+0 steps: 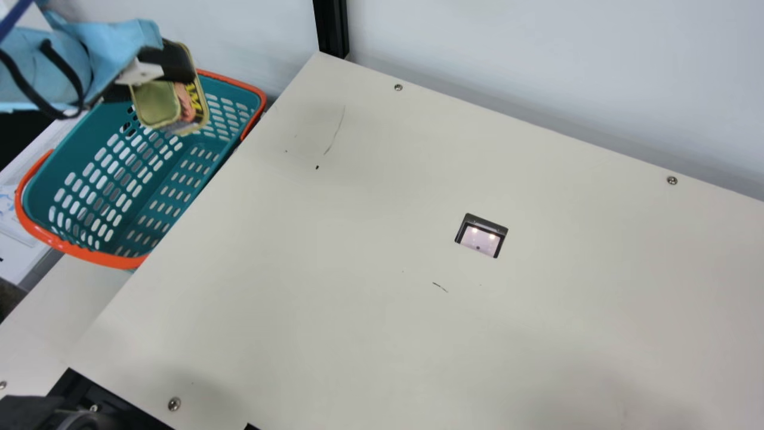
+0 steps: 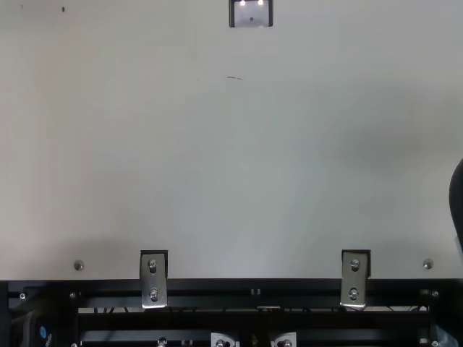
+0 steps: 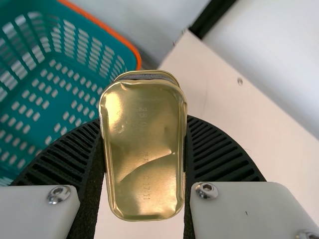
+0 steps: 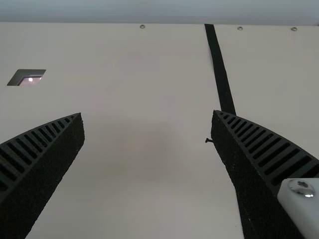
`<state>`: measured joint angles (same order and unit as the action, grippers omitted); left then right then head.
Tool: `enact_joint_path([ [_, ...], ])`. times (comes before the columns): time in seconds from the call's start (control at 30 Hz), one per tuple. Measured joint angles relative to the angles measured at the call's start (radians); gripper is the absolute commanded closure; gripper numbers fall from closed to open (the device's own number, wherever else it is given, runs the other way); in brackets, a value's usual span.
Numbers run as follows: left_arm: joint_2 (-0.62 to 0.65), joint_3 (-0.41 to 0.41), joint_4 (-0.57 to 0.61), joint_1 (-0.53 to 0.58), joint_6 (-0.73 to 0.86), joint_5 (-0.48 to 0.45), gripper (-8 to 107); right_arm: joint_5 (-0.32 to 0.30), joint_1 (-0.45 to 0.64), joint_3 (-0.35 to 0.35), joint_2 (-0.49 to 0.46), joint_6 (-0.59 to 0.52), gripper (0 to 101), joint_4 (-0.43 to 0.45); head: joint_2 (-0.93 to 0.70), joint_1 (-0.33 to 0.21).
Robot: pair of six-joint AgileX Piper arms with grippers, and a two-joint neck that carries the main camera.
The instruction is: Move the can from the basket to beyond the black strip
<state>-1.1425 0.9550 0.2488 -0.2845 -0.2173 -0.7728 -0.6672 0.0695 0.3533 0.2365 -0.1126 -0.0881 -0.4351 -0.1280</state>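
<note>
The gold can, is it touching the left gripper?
Touching. The left wrist view shows the can between the fingers of the left gripper, one against each side.

Main view: from the neck, slantwise down over the flat cream surface (image 1: 358, 328), turned toward the teal, orange-rimmed, perforated plastic basket (image 1: 116, 261), which the left wrist view shares from nearer. Top view: steeply down from above. Right wrist view: obliquely toward the surface's far edge. Main, top and right wrist views share the dark-framed, four-sided cutout (image 1: 481, 236).

Open tabletop (image 1: 358, 209) beside raised basket rim (image 1: 89, 255)
</note>
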Motion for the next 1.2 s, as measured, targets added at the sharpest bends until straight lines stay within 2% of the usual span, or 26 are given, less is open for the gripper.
enact_joint_path([
  [0.23, 0.083, -0.036, 0.047, 0.063, -0.010, -0.155, 89, 0.000, 0.000, 0.000, 0.000, 0.000, 0, 0.000, 0.000, 0.000],
  [0.53, 0.122, 0.028, 0.136, 0.061, 0.048, -0.403, 89, 0.000, 0.000, 0.000, 0.000, 0.000, 0, 0.000, 0.000, 0.000],
  [0.63, 0.103, 0.021, 0.163, 0.076, 0.053, -0.441, 89, 0.000, 0.000, 0.000, 0.000, 0.000, 0, 0.000, 0.000, 0.000],
  [0.87, 0.066, 0.005, 0.236, 0.095, 0.018, -0.447, 89, 0.000, 0.000, 0.000, 0.000, 0.000, 0, 0.000, 0.000, 0.000],
  [1.2, -0.003, -0.009, 0.389, 0.014, -0.017, -0.445, 89, 0.000, 0.000, 0.000, 0.000, 0.000, 0, 0.000, 0.000, 0.005],
])
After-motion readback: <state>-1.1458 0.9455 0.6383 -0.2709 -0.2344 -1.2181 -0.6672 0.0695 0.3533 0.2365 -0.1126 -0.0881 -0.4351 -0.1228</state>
